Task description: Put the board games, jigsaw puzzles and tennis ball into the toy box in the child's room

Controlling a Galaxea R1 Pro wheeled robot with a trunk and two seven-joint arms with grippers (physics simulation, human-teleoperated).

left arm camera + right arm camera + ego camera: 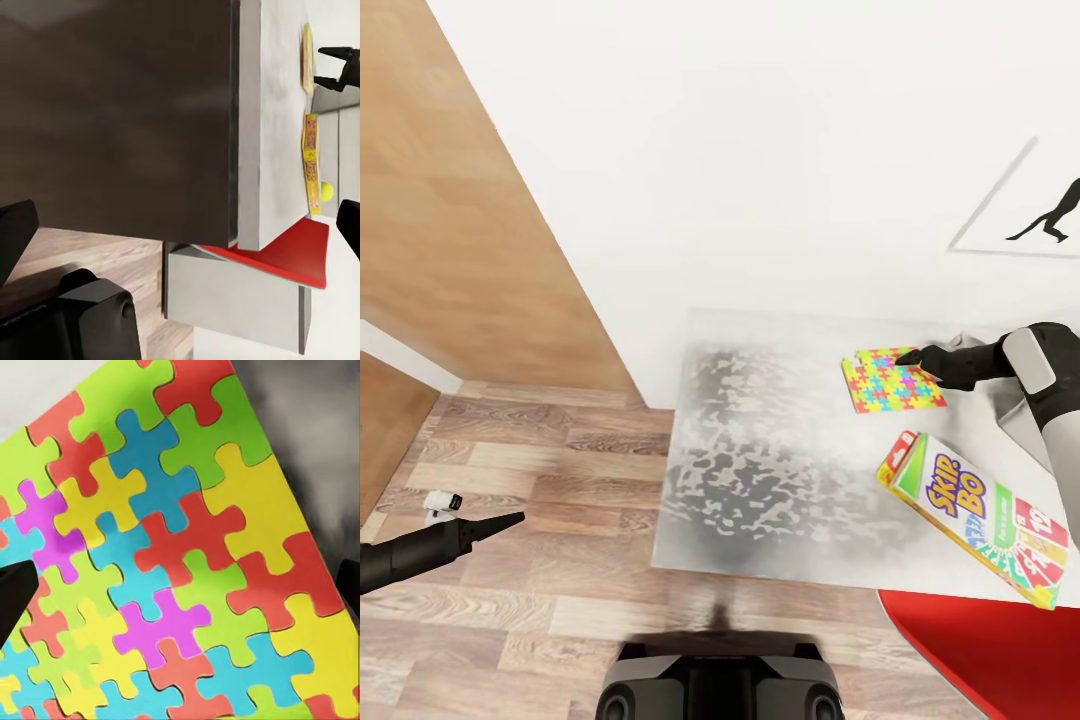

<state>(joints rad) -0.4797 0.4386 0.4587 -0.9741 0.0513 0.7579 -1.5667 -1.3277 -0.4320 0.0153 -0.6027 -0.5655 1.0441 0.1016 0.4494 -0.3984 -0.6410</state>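
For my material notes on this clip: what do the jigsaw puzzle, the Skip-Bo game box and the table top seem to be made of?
The jigsaw puzzle looks like flat matte card: thin, with cut seams between its pieces. The Skip-Bo game box looks like printed cardboard with a slight sheen, thin-edged. The table top is pale, smooth and mottled grey, perhaps laminate or painted board; the render leaves it open.

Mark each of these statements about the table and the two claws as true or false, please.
1. The right claw is at the edge of the jigsaw puzzle. True.
2. The Skip-Bo board game lies on the floor. False: it lies on the table.
3. The left claw holds the tennis ball. False: it hangs over the floor, holding nothing.
4. The right claw's jaws are open. True.
5. The puzzle is stacked on the board game. False: they lie apart.
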